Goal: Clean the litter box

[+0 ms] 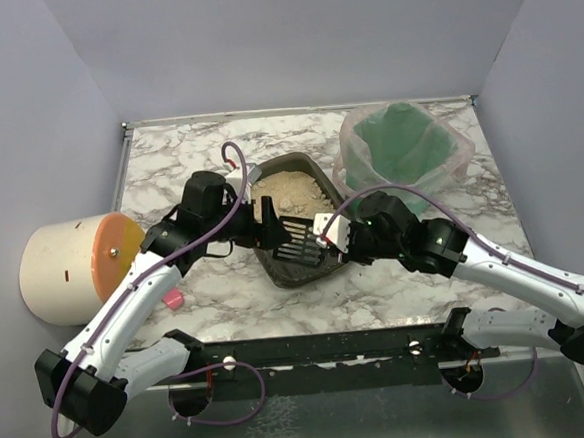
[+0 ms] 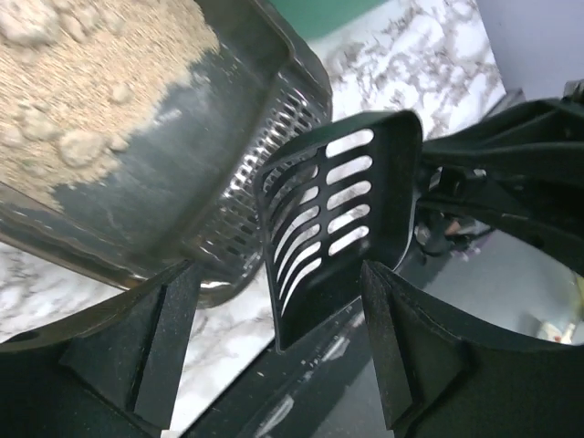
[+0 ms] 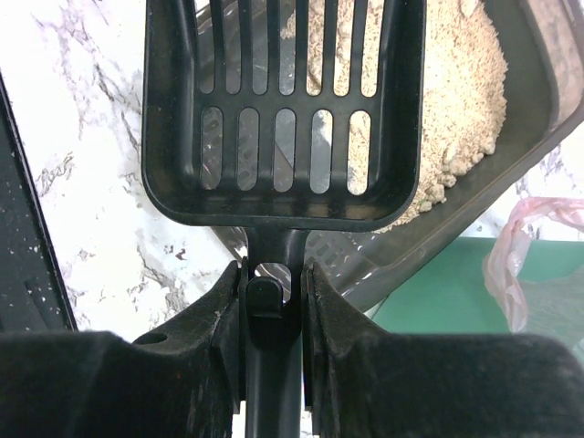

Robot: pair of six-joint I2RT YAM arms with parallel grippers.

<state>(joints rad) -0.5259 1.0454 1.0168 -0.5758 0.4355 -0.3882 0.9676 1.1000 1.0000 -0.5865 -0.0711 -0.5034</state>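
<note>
The dark grey litter box (image 1: 306, 166) lies mid-table, its beige litter (image 1: 288, 192) heaped at the far end and its near floor bare. It also shows in the left wrist view (image 2: 164, 178) and the right wrist view (image 3: 534, 87). My right gripper (image 1: 331, 230) (image 3: 272, 285) is shut on the handle of the black slotted scoop (image 1: 299, 241) (image 3: 283, 119). The scoop is empty and sits over the box's near end. My left gripper (image 1: 272, 218) (image 2: 274, 306) is open at the box's left rim. The scoop (image 2: 338, 210) shows between its fingers, untouched.
A green bin lined with a clear bag (image 1: 402, 146) (image 3: 438, 306) stands at the back right of the box. A cream cylinder with an orange lid (image 1: 70, 270) lies at the left edge. A small pink object (image 1: 173, 299) lies near the left arm.
</note>
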